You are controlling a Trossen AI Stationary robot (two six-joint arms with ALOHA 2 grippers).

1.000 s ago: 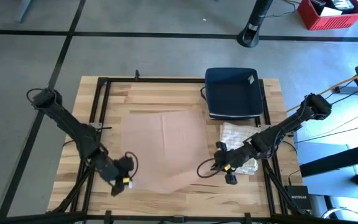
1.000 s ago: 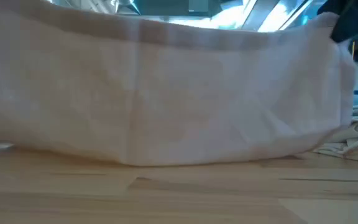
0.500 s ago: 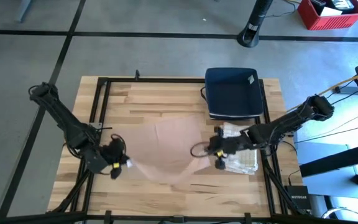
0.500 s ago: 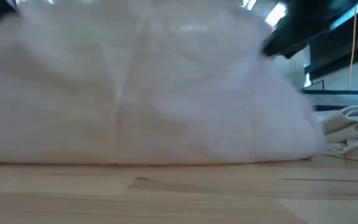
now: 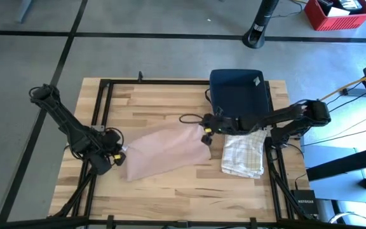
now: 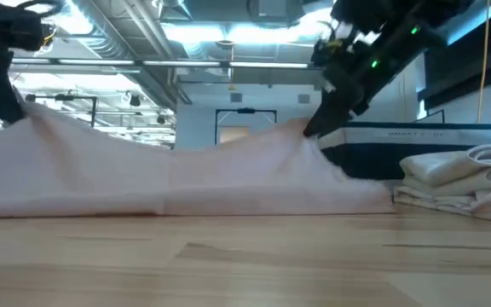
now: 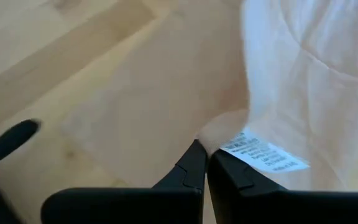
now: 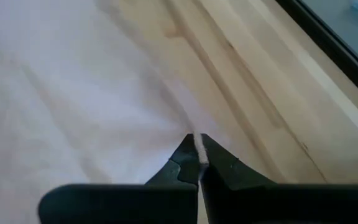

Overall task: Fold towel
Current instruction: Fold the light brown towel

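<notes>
A pale pink towel point(image 5: 164, 151) lies folded over at the table's middle. In the low view the towel point(image 6: 169, 183) rests on the wood and rises at both ends toward the grippers. My left gripper point(image 5: 117, 156) is shut on its left end. My right gripper point(image 5: 206, 134) is shut on its right far corner. In the left wrist view a white care label point(image 7: 263, 155) shows beside the left gripper point(image 7: 206, 160). My left gripper pinches the towel's corner next to the care label point(image 7: 225, 134) between its two fingertips, slanting down from the table's left. The corner is raised a little while the rest lies slack on the table. How many layers it has, I cannot tell. My right gripper pinches a thin edge of the towel point(image 8: 198, 143) at the very tips of its fingers point(image 8: 185, 158), slanting down from the table's right. That corner point(image 6: 301, 132) is lifted off the wood, and the cloth slopes from it down to the table.
A dark blue tray point(image 5: 237, 95) stands at the far right, close behind the right gripper. A folded white cloth point(image 5: 243, 154) lies right of the pink towel. Black frame rails point(image 5: 103, 95) run along the table's edges. Bare wood shows along the near edge point(image 5: 183, 197).
Both grippers, staying shut, have gone toward the table's far edge and tipped downward, carrying the towel's near edge with them. The towel, which hung high before the low camera, has folded over onto itself and now lies low on the table.
</notes>
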